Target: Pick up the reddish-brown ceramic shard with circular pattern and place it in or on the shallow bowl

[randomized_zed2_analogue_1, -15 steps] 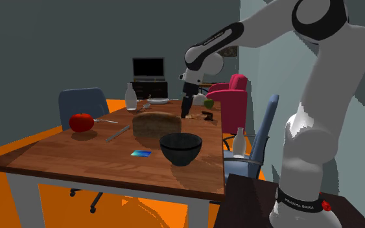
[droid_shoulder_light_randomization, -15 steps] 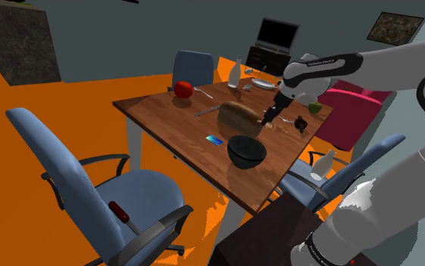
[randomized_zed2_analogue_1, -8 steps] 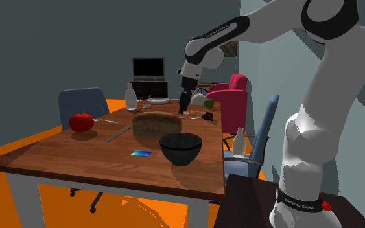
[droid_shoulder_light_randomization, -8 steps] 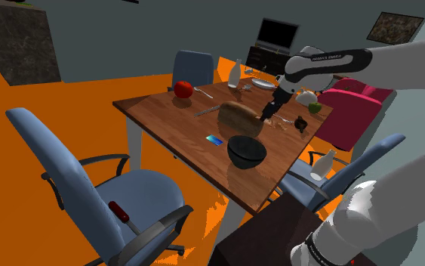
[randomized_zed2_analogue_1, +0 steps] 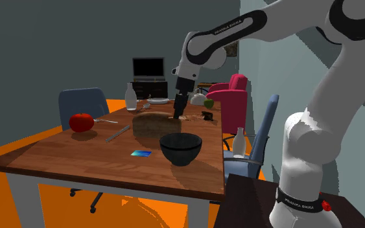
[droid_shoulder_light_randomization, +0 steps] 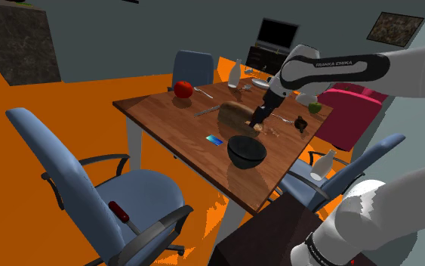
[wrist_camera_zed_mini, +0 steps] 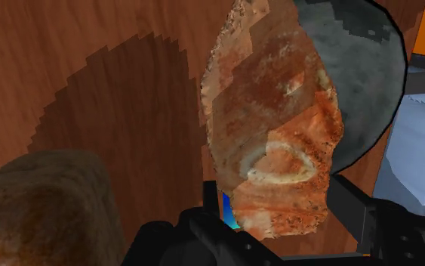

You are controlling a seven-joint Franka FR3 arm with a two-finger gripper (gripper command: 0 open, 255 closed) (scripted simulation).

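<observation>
Currently: gripper (wrist_camera_zed_mini: pixel 278 223) closed on the reddish-brown shard (wrist_camera_zed_mini: pixel 275 125), its 2 fingers (wrist_camera_zed_mini: pixel 354 215) clasping the lower end. The shard hangs over the wooden table (droid_shoulder_light_randomization: pixel 169 113), between the bread loaf (wrist_camera_zed_mini: pixel 44 204) and the dark shallow bowl (wrist_camera_zed_mini: pixel 365 83), and its far edge overlaps the bowl's rim in the wrist view. A pale ring pattern shows on the near face.

Handling, my guess: light, stiff and brittle, with rough broken edges that grip well but chip easily. The hold is low on a long piece, so it may pivot. Best lowered close before release, since a drop into the bowl could crack it.
</observation>
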